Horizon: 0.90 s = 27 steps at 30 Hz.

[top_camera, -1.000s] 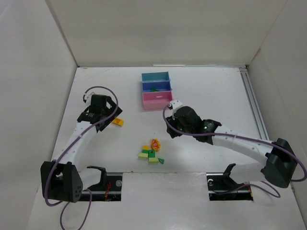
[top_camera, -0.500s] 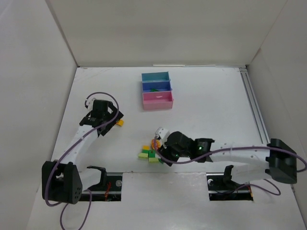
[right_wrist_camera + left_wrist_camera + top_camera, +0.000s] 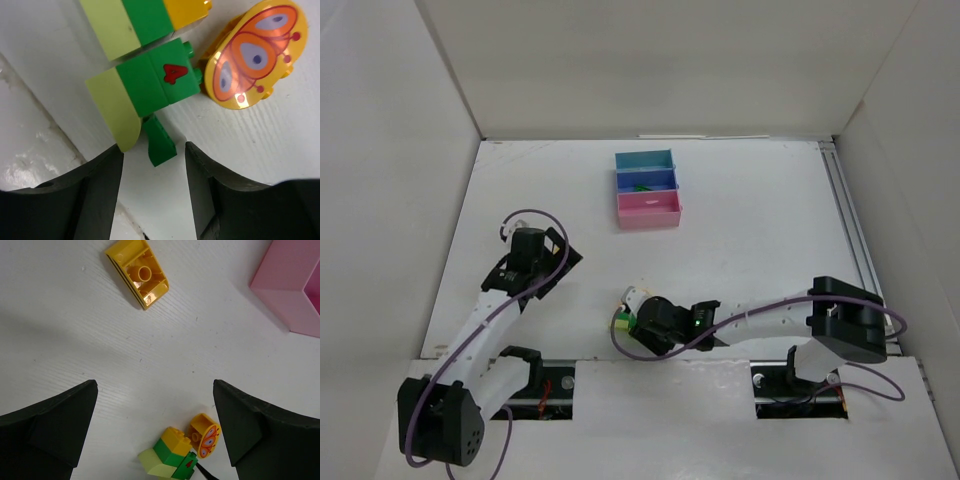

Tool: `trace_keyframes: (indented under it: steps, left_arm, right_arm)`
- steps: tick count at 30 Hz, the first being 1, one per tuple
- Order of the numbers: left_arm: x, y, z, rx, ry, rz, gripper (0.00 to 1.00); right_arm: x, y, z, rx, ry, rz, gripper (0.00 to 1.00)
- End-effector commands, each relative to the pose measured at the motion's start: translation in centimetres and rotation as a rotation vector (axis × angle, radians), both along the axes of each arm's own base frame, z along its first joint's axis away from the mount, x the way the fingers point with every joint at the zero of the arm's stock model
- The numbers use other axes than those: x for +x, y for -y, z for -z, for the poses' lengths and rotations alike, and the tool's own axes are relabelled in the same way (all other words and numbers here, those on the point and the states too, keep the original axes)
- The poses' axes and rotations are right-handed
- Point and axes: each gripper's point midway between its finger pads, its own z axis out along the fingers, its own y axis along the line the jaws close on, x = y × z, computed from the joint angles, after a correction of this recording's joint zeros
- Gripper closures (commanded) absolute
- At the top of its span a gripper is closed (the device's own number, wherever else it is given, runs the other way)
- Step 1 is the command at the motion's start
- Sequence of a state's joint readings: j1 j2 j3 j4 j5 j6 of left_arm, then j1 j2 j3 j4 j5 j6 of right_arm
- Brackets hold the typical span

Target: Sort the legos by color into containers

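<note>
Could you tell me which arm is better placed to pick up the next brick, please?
Right. Its open gripper straddles the small dark green brick beside the lego cluster; the left gripper hangs open, away from the cluster.

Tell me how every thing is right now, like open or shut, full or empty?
left gripper, open, holding nothing
right gripper, open, straddling a small dark green brick
teal tray, looks empty
blue tray, holds one green brick
pink tray, looks empty
yellow brick, upside down, lying alone
butterfly brick, touching the number 4 brick
</note>
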<state>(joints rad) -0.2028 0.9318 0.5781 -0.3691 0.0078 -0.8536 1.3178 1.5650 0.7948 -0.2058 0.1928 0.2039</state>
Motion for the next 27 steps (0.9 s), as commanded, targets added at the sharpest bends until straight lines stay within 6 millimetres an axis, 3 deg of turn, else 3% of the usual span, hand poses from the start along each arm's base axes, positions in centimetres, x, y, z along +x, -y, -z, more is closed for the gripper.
trace_keyframes:
  steps: [1,7,15,18,23,27]
  left_arm:
    - [-0.4,0.2,-0.5,-0.016,0.008,0.002,0.00]
    - [-0.4,0.2,-1.0,-0.017,0.017,0.002,0.00]
    - [-0.2,-0.4,-1.2,0.005,0.022,-0.018,0.00]
    - [0.0,-0.3,-1.5,0.004,0.025,-0.018,0.00]
    - [0.5,-0.6,-2.0,0.024,0.029,-0.024,0.00]
    - [1.1,-0.6,-2.2,0.039,0.022,-0.023,0.00]
  right_arm:
    - [1.9,-2.0,-1.6,0.063,0.090,0.059,0.42]
    - [2.4,-1.6,-1.0,0.042,0.106,0.094,0.42]
    - [1.7,-1.4,-0.2,0.030,0.072,0.082,0.64]
    - [1.4,-1.2,-0.9,0.054,0.055,0.094,0.77]
    - [1.7,1.1,-2.4,0.055,0.064,0.208,0.91]
    - [2.5,1.4,-4.1,0.061,0.103,0.255,0.93]
